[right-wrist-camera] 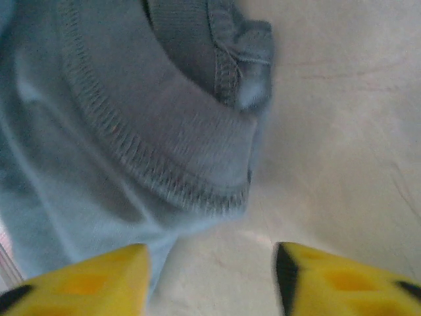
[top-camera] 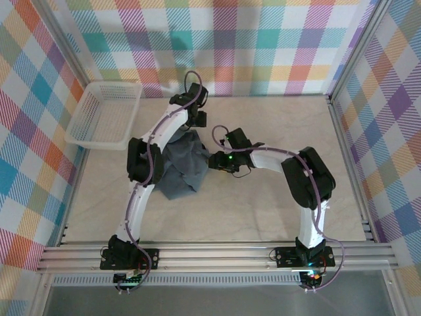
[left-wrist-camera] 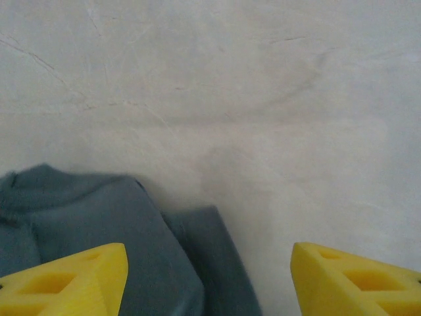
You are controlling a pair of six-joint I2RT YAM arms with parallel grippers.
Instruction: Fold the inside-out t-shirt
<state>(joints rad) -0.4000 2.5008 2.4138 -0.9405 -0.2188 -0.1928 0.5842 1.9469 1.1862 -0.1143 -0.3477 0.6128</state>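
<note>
Lying crumpled, t-shirt shows exposed seams.

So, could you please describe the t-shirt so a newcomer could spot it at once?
Look at the pale table inside the plaid walls. Near its middle, between the two white arms, lies the t-shirt, a crumpled heap. It is slate blue-grey soft cloth, unlike the rigid white mesh basket at the far left.

You look down on a pale beige tabletop, evenly lit, with pastel plaid panels at nine, twelve and three o'clock. An aluminium rail spans six o'clock, and a white mesh basket sits at ten.
</note>
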